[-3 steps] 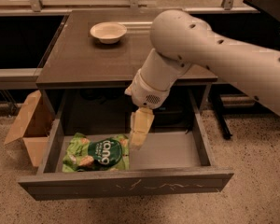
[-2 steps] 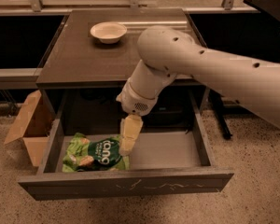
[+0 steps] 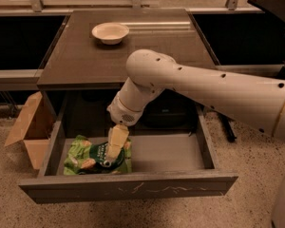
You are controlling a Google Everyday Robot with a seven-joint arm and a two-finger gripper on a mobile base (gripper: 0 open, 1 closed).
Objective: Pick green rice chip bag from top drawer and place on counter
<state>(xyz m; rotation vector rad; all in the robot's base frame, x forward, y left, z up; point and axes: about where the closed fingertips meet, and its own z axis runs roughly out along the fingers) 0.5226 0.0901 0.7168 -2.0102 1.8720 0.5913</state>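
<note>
In the camera view, the top drawer (image 3: 171, 153) is seen pulled out toward the near side, below the front edge of the counter (image 3: 85, 56). The green rice chip bag (image 3: 88, 156) is found lying flat on the drawer's grey bottom, in the near left corner, close to the scratched front panel and the left wall. The right part of the drawer bottom is left bare.

The white arm (image 3: 204, 87) is brought in from the right and bent down over the drawer. The gripper (image 3: 115, 146) is pointed downward inside the drawer, and its pale tip is seen in front of the right part of the bag, over the dark round logo. Whether the gripper is open or closed cannot be told, and contact with the bag cannot be confirmed. Nothing is seen lifted by it; the bag is still resting in the drawer.

On the far part of the counter a small pale bowl (image 3: 110, 32) is placed, left of centre. A tan cardboard box (image 3: 31, 127) with open flaps is set on the speckled floor (image 3: 256, 194), just beside the drawer's left wall.
</note>
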